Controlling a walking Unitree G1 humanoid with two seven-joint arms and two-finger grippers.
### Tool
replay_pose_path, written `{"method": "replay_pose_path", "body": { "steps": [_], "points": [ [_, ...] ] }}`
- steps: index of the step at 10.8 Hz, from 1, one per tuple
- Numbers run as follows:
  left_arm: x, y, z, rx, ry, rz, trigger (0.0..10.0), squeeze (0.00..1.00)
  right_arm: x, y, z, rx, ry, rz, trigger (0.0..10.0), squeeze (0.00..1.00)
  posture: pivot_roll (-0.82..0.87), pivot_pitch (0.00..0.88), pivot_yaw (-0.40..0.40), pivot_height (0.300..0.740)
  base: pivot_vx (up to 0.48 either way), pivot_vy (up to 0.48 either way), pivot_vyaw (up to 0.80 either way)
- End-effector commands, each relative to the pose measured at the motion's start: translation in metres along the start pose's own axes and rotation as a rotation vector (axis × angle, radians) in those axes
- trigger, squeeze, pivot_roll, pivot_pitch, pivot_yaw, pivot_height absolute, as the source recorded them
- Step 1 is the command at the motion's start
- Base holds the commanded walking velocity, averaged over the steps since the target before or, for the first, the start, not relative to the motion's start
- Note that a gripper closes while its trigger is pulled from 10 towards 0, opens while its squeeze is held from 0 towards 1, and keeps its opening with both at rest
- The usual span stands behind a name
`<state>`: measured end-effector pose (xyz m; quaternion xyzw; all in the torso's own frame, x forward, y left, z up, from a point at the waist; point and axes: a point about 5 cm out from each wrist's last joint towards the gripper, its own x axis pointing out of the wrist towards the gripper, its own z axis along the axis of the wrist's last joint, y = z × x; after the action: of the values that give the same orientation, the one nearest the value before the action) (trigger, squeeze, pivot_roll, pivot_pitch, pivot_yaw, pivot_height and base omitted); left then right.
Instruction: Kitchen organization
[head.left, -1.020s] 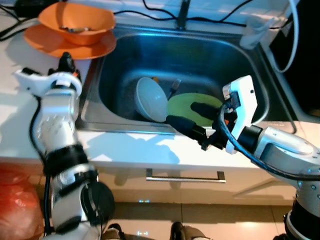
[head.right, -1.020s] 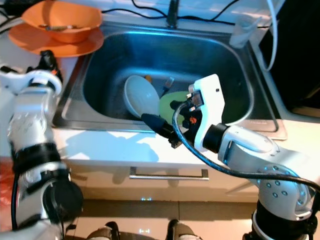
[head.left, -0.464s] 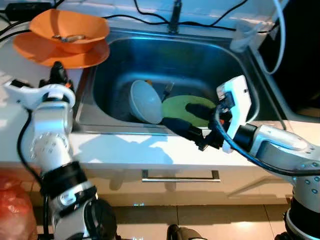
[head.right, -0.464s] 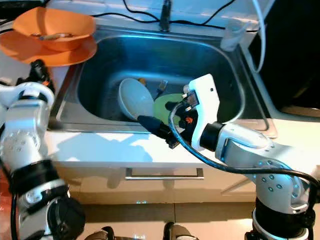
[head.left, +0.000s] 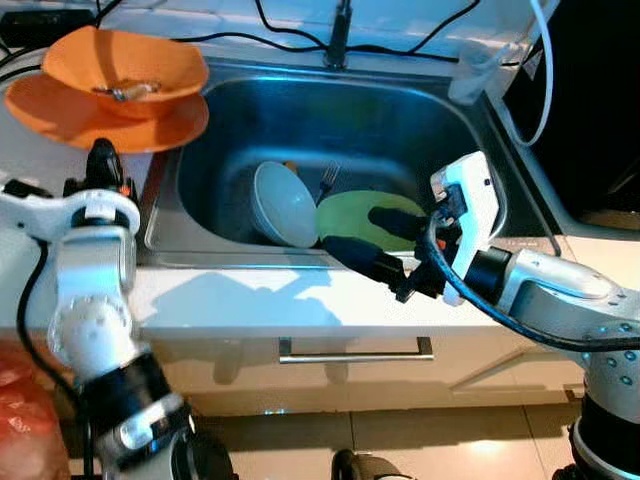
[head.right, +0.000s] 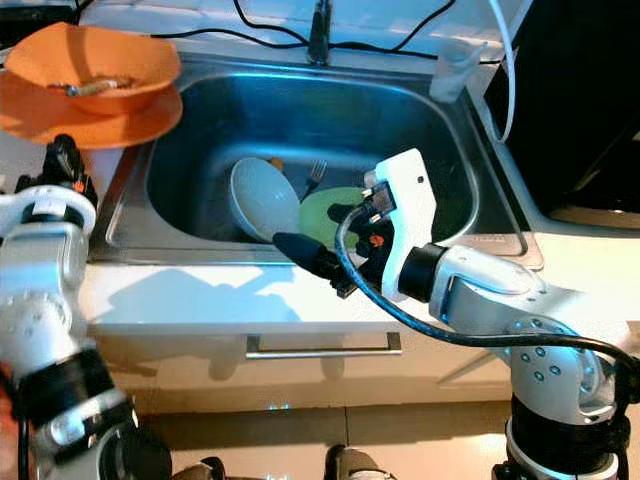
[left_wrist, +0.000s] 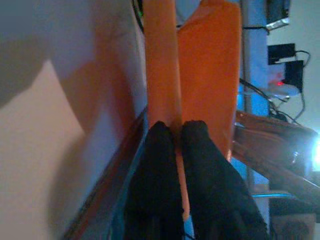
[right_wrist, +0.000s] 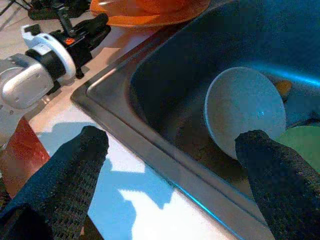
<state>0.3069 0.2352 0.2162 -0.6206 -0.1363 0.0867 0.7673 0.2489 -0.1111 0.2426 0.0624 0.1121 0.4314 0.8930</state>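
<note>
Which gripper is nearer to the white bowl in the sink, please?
Right. The right gripper hangs open at the sink's front edge beside the white bowl; the left gripper sits on the counter by the orange plate.

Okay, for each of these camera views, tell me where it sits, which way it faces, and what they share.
Left and right eye views: on the head, looking down at the stainless steel sink; both silver arms show.
Left wrist view: looks along the shut left gripper at the orange plate and orange bowl.
Right wrist view: looks past the open right gripper into the sink.
Shared: the orange bowl, orange plate, left gripper.
</note>
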Motion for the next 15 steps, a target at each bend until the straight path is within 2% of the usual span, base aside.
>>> {"method": "replay_pose_path", "body": {
  "steps": [1,2,4,5,6,9,12,15],
  "points": [
    [-0.030,0.097,0.005,-0.040,-0.008,0.460,10.0,0.00,0.000,-0.001,0.002,-0.016,-0.004,-0.002,10.0,0.00,-0.08,0.238,-0.220,0.740,0.000,0.000,0.00],
    [-0.027,0.097,0.020,-0.015,-0.049,0.451,10.0,0.00,0.001,-0.001,0.002,-0.016,-0.005,0.003,10.0,0.00,-0.07,0.237,-0.221,0.740,0.000,0.000,0.00],
    [-0.026,0.096,0.037,0.002,-0.095,0.442,10.0,0.00,0.003,-0.002,0.003,-0.017,-0.007,0.007,10.0,0.00,-0.07,0.235,-0.227,0.740,0.000,0.000,0.00],
    [-0.026,0.096,0.039,0.003,-0.099,0.442,10.0,0.00,0.003,-0.002,0.003,-0.018,-0.007,0.007,10.0,0.00,-0.07,0.235,-0.227,0.740,0.000,0.000,0.00],
    [-0.026,0.097,0.051,0.013,-0.143,0.445,10.0,0.00,0.004,-0.003,0.003,-0.020,-0.008,0.012,10.0,0.00,-0.06,0.235,-0.231,0.740,0.000,0.000,0.00],
    [-0.029,0.102,0.067,0.033,-0.197,0.464,10.0,0.00,0.004,-0.003,0.003,-0.021,-0.008,0.018,10.0,0.00,-0.06,0.233,-0.233,0.740,0.000,0.000,0.00],
    [-0.027,0.102,0.071,0.040,-0.203,0.463,10.0,0.00,0.005,-0.002,0.003,-0.023,-0.008,0.021,10.0,0.00,-0.06,0.233,-0.234,0.740,0.000,0.000,0.00],
    [-0.015,0.092,0.068,0.083,-0.180,0.409,10.0,0.00,0.005,-0.002,0.002,-0.023,-0.010,0.019,10.0,0.00,-0.06,0.231,-0.225,0.740,0.000,0.000,0.00]
  ]
}}
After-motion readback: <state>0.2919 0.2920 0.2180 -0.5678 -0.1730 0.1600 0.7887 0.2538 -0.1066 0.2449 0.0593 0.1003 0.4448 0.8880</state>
